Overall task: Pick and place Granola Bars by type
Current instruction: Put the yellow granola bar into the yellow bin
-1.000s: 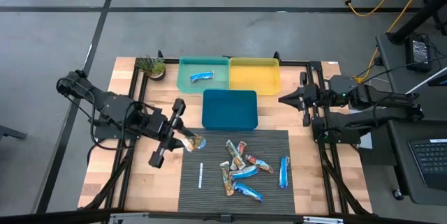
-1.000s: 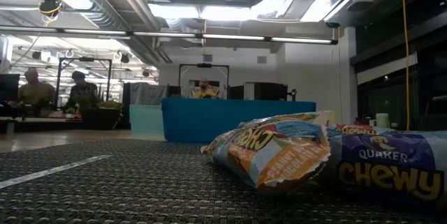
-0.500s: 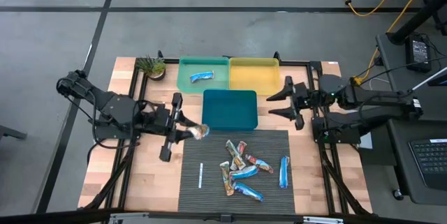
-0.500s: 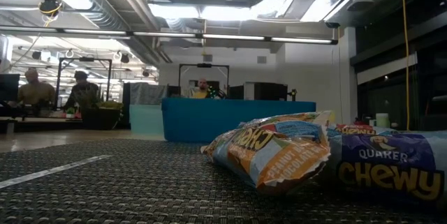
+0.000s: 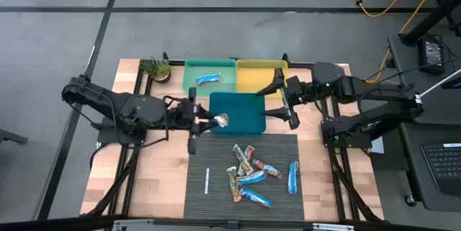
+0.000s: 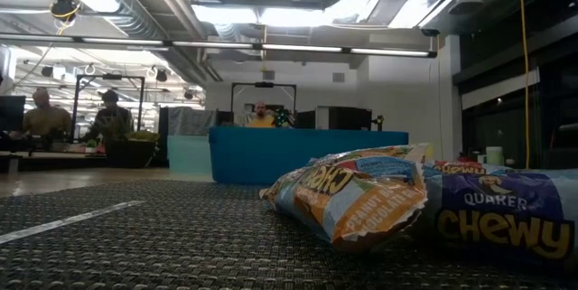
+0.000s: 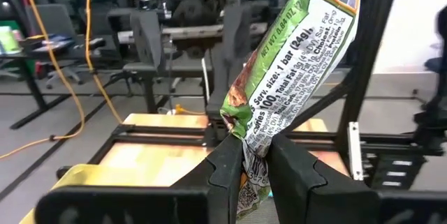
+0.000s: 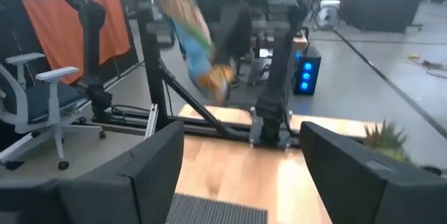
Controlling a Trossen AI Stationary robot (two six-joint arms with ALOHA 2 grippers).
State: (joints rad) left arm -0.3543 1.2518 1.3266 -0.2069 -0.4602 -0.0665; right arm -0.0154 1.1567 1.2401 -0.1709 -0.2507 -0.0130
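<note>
Left end effector point(image 5: 209, 121) clamped on green bar point(image 5: 222, 120), lower end hidden; right end effector point(image 5: 275, 101) wide open, perhaps empty.

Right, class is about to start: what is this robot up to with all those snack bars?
It is sorting granola bars into trays. The left gripper holds one multicoloured bar over the dark blue tray. The right gripper hangs open by the yellow tray. One blue bar lies in the green tray.
</note>
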